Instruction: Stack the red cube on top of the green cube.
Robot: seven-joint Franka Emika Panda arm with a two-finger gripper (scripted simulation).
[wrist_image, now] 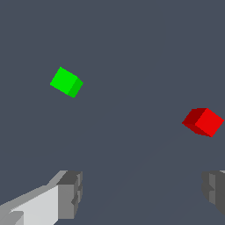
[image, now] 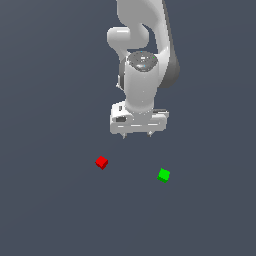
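Observation:
The red cube (image: pixel 101 162) lies on the dark grey floor, toward the exterior view's left. The green cube (image: pixel 163 175) lies apart from it, toward the exterior view's right. My white gripper (image: pixel 136 135) hangs above and behind both cubes, between them, touching neither. Its jaws stand wide apart and hold nothing. In the wrist view the green cube (wrist_image: pixel 66 82) and the red cube (wrist_image: pixel 203 122) both show beyond the open gripper (wrist_image: pixel 143 193), whose grey fingertips (wrist_image: pixel 71 193) frame bare floor.
The white arm (image: pixel 145 60) rises behind the gripper. The plain dark grey floor (image: pixel 50 210) spreads all around the cubes.

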